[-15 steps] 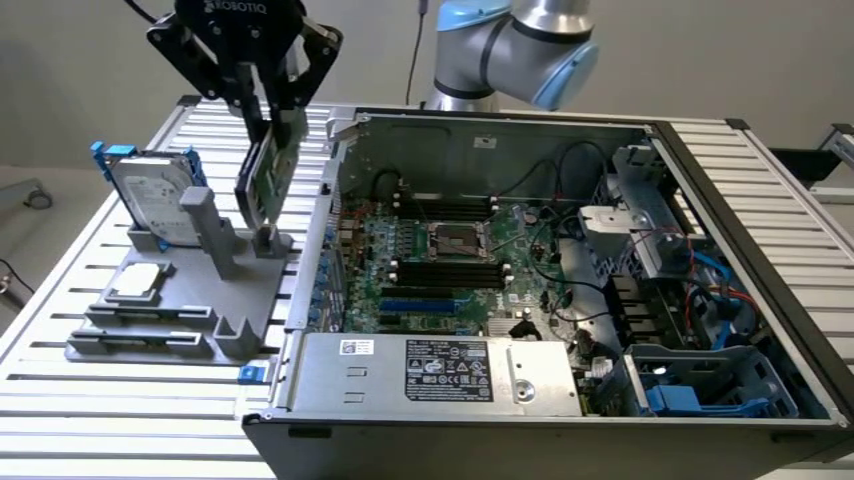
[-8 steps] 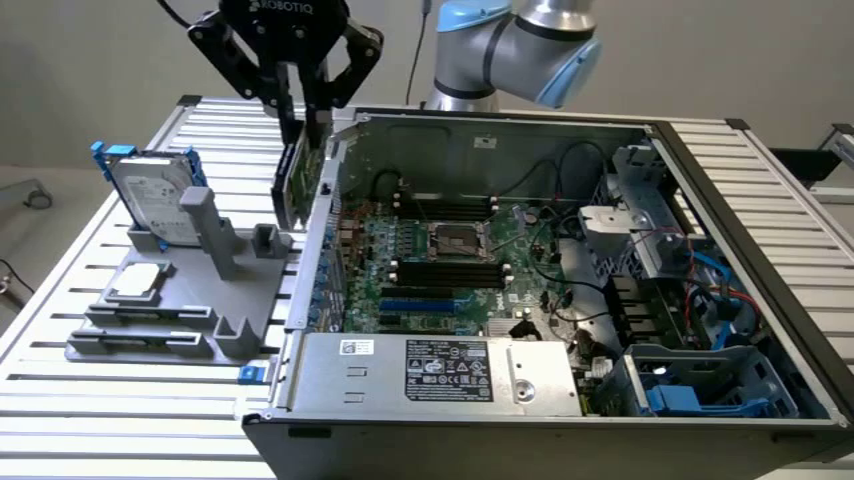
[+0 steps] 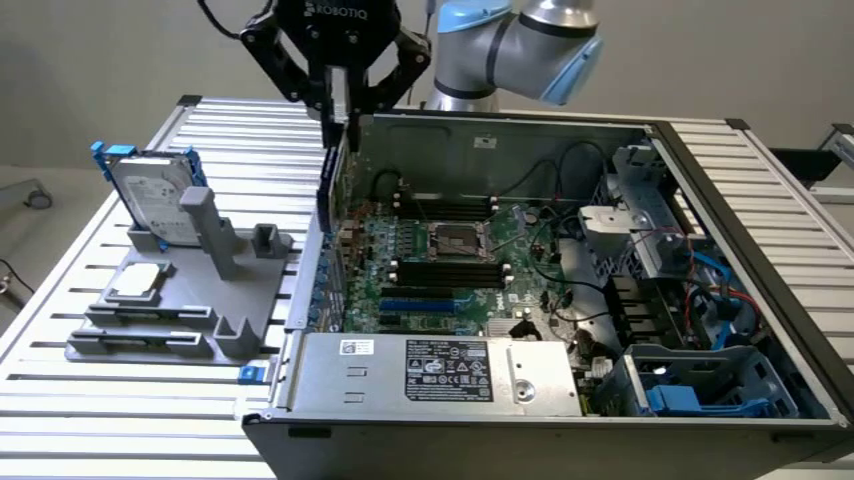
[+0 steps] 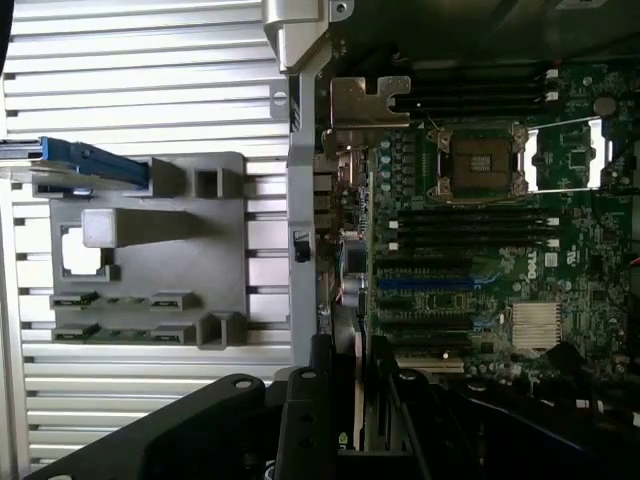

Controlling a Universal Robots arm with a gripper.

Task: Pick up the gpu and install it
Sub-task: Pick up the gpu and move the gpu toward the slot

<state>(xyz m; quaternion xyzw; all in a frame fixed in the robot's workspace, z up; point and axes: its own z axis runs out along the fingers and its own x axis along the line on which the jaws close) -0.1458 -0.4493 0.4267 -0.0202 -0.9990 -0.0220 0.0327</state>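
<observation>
Currently, end effector (image 3: 343, 110) partly closed on the gpu (image 3: 328, 190), card upright on edge, just inside open computer case (image 3: 507, 118).

My arm (image 3: 527, 40) is bent high, wrist pointing straight down. Gripper (image 3: 342, 112) hangs vertical, fingers (image 4: 322, 372) narrowed, seemingly pinching the gpu (image 3: 330, 180) by its top edge.
</observation>
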